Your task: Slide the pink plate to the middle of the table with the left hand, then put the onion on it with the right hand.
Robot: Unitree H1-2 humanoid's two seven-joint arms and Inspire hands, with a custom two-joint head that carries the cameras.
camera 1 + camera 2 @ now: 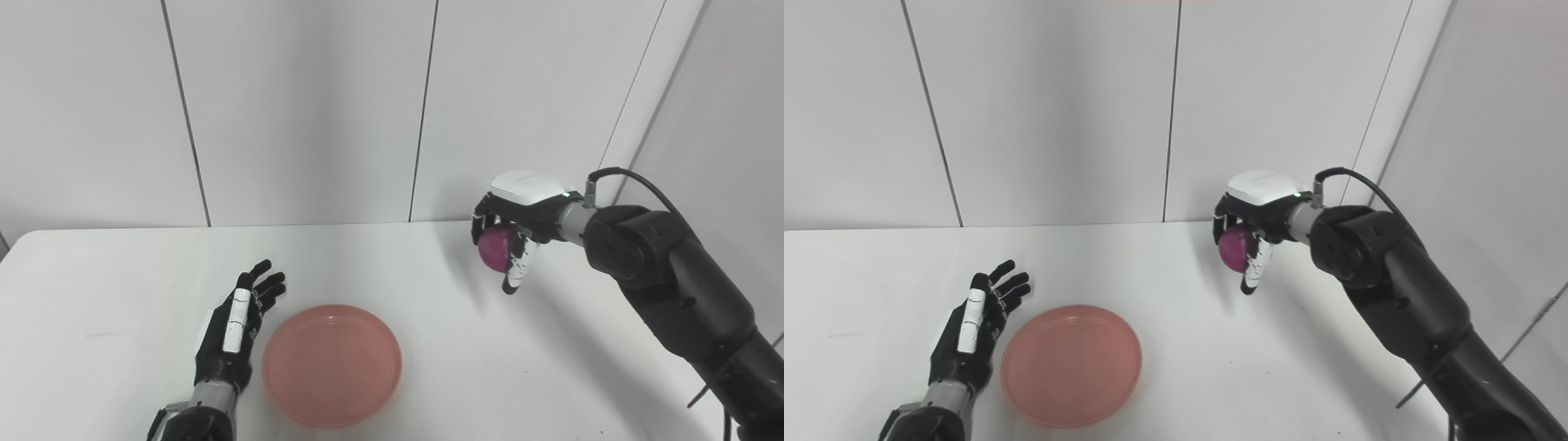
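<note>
The pink plate [332, 364] lies flat on the white table [122, 288], near the front and a little left of centre. My left hand [236, 327] rests open just left of the plate's rim, fingers stretched out and pointing away from me. My right hand [513, 229] is raised above the table at the back right, shut on the purple onion [495, 248], which shows between the fingers. The onion hangs well to the right of the plate and further back [1234, 248].
White wall panels [306, 110] stand right behind the table's far edge. The right arm [674, 294] reaches in over the table's right side, with a black cable [637, 177] looping above its wrist.
</note>
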